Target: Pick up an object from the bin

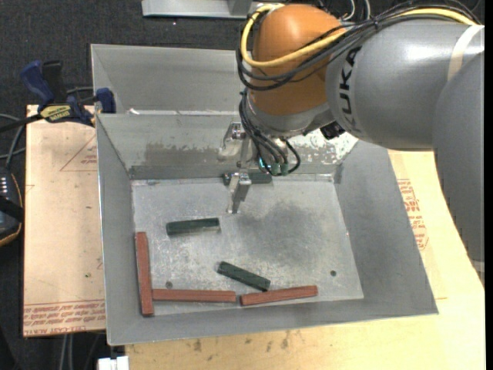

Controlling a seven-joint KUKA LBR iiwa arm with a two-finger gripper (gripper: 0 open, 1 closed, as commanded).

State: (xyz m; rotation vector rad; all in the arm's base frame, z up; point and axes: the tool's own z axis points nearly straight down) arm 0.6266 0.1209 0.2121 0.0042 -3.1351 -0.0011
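My gripper (234, 203) hangs over the back middle of the bin floor, its narrow fingertip pointing down, with a dark green bar seen between the fingers. Another dark green flat bar (192, 227) lies just below and left of the fingertip, apart from it. A third dark green bar (243, 276) lies tilted nearer the front.
Three reddish-brown bars lie along the floor's edges: one upright along the left side (143, 274), two end to end along the front (194, 295) (279, 294). The arm's orange cover and cables hang over the bin's back right.
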